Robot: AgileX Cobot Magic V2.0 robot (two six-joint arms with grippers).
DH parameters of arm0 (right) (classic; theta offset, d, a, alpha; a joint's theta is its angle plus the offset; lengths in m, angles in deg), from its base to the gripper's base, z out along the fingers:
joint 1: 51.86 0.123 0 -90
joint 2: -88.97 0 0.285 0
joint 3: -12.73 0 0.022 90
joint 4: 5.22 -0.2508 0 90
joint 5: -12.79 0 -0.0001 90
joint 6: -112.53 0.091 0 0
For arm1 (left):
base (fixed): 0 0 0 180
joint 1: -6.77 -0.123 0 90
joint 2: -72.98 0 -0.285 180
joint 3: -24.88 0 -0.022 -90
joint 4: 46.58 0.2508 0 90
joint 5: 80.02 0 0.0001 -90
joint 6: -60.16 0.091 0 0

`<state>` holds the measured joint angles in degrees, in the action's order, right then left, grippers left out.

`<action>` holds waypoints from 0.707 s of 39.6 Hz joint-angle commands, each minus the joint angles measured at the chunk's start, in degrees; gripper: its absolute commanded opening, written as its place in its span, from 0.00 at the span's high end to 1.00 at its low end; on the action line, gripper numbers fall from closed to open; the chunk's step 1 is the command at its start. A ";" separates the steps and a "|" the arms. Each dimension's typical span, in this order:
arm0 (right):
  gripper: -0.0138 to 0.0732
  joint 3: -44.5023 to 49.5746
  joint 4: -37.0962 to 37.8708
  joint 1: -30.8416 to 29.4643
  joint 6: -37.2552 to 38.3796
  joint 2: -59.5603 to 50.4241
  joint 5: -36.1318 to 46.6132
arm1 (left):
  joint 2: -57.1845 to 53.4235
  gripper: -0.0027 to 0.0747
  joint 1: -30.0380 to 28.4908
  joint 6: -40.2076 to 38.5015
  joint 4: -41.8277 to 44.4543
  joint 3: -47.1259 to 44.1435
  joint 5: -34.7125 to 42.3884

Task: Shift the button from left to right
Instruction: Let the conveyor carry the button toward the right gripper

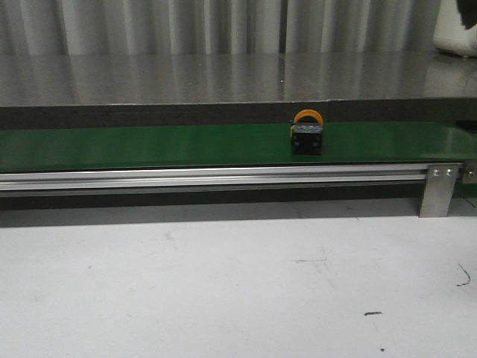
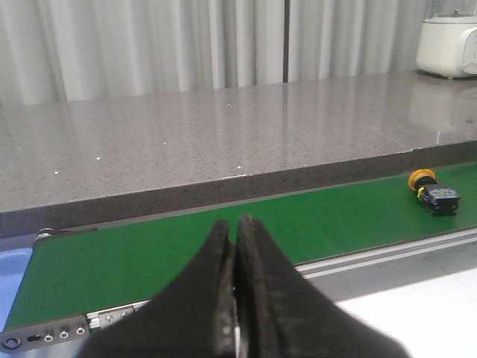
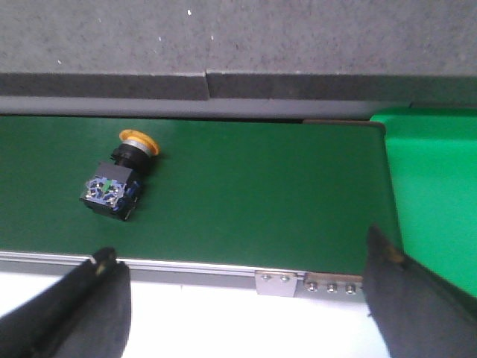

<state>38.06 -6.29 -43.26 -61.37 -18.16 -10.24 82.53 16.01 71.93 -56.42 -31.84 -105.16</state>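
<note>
Orange-capped black push-button (image 3: pixel 118 179) lying on green belt (image 3: pixel 246 194) | right claw (image 3: pixel 246 298) spread wide, empty | left claw (image 2: pixel 237 298) pressed together | straddle black body, pinch squarely

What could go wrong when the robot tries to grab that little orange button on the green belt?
The button lies tipped on its side on the green belt, so it might roll or slip when pinched. The right claw is open but sits off to one side of it, so closing now would probably miss. The silver rail runs right along the belt's near edge, so a low finger could bump it.
</note>
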 commanded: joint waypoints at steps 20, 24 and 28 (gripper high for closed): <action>0.10 -30.84 -0.64 -0.32 2.81 33.11 -8.31 | 0.65 0.99 0.47 -0.24 -0.93 1.30 4.37; 0.10 -32.99 -2.63 -0.32 2.79 35.26 -9.40 | 0.65 0.99 0.47 -0.24 -0.93 1.30 4.37; 0.10 -34.56 -4.65 -0.32 2.79 36.91 -10.62 | 0.65 0.99 0.47 -0.24 -0.93 1.30 4.37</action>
<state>6.43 -9.14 -43.26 -58.79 20.32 -22.19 82.53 16.01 71.93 -56.42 -31.84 -105.16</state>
